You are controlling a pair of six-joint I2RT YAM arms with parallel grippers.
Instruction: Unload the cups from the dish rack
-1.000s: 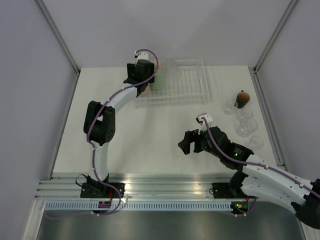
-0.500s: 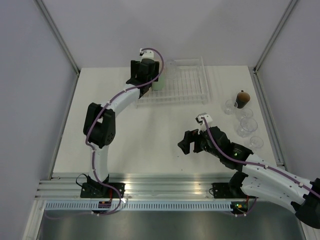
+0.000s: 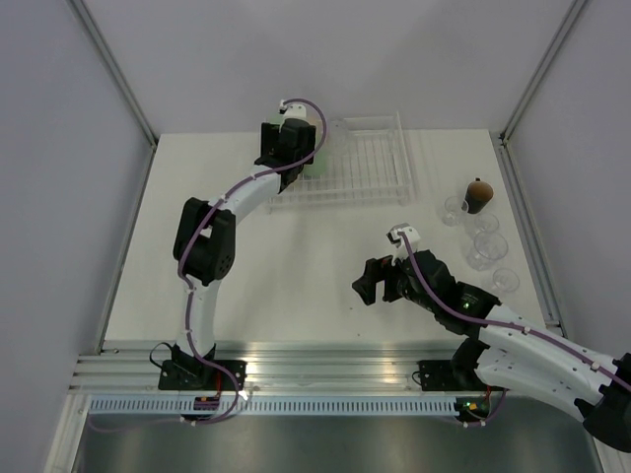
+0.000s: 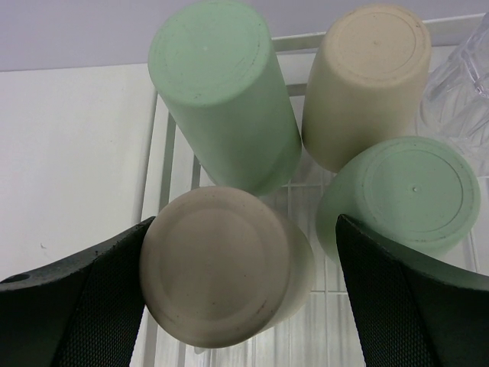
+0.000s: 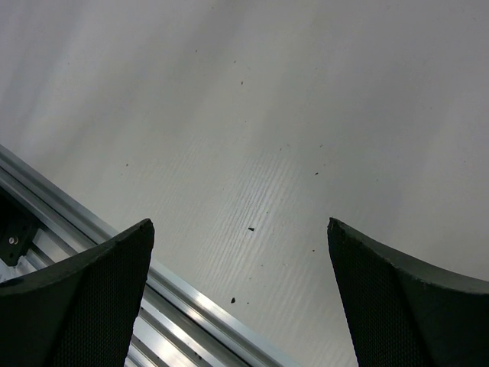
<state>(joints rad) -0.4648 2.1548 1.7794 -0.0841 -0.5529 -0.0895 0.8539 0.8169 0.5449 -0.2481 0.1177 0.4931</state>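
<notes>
- The left tool (image 4: 244, 229) is hanging over the left end of the dish rack (image 3: 360, 163), with its fingers (image 4: 84, 306) spread wide apart and clamping nothing.
- A tan cup (image 4: 221, 279) is sitting upside down in the rack between those fingers. Whether either finger is touching it cannot be told.
- Behind it, a green cup (image 4: 221, 84) and a second tan cup (image 4: 368, 76) are standing bottom-up side by side.
- Another green cup (image 4: 412, 195) is standing bottom-up just right of the near tan cup, partly hidden by the right-hand finger.
- A clear cup (image 4: 466, 84) is showing at the right edge of the wrist view.
- The rack is lying at the far side of the table (image 3: 296, 256).
- The right tool (image 3: 365, 288) is hovering over bare table near the front, well apart from the rack, with its fingers apart and holding nothing.
- A small brown cup (image 3: 478, 194) and several clear glasses (image 3: 486, 246) are standing on the table to the right of the rack.
</notes>
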